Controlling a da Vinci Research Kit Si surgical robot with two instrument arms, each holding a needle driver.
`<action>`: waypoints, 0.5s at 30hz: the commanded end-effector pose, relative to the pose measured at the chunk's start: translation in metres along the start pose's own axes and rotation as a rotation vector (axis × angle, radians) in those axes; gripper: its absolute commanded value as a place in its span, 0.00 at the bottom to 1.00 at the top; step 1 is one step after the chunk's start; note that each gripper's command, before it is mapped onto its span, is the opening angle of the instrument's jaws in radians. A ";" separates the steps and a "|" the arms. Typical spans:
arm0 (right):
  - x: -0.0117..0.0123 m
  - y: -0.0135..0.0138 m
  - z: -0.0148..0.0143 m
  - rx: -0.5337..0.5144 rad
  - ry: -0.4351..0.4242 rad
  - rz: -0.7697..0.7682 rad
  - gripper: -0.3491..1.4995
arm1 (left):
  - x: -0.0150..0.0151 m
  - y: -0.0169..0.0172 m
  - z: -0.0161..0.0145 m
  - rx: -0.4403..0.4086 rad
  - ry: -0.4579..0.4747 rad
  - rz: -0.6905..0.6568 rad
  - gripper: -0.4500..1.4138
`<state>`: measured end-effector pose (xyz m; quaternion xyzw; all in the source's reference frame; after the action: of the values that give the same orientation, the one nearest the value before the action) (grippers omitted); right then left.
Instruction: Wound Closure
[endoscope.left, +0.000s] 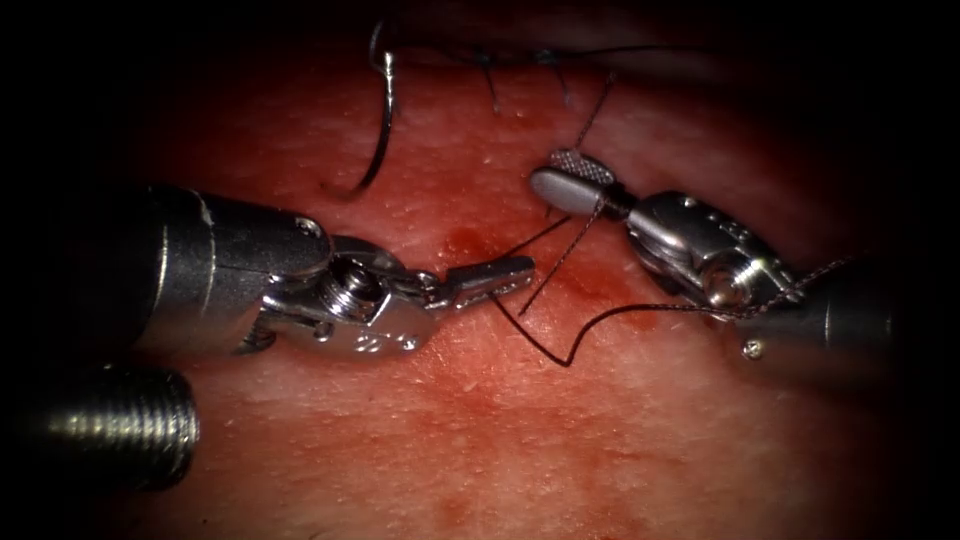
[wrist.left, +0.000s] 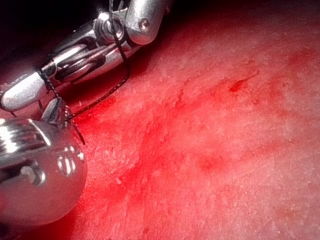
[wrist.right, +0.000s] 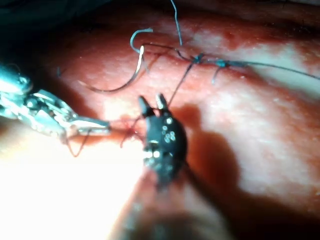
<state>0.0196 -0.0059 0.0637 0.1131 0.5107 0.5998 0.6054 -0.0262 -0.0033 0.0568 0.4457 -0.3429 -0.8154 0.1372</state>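
Steel curved needle (endoscope.left: 378, 125) lies free on tissue (endoscope.left: 480, 440), upper left, in neither tool. Left tool (endoscope.left: 500, 272) pinches thread (endoscope.left: 560, 350) end. Right tool (endoscope.left: 568, 175), jaws spread, thread wound round it, probably loop for knot.

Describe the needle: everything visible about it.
The needle is a thin, dark, curved metal wire lying loose on the tissue, left of the knotted stitches, held by neither tool. Its thread end glints near the top; the curve sweeps down to a tip at lower left. It seems to rest on the surface, not in the tissue.
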 end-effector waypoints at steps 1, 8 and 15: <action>0.0000 0.0004 0.0003 -0.011 0.007 0.001 0.43 | -0.0001 0.0001 0.0010 -0.002 0.004 -0.001 0.00; 0.0008 0.0015 -0.0004 -0.040 0.011 0.005 0.58 | -0.0012 -0.0008 0.0029 -0.002 0.009 -0.010 0.00; 0.0005 0.0013 0.0006 -0.055 -0.002 0.026 0.68 | -0.0028 -0.0005 0.0036 -0.019 0.018 -0.029 0.00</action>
<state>0.0184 -0.0049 0.0643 0.1031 0.4894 0.6226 0.6018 -0.0269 -0.0001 0.0592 0.4567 -0.3270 -0.8166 0.1328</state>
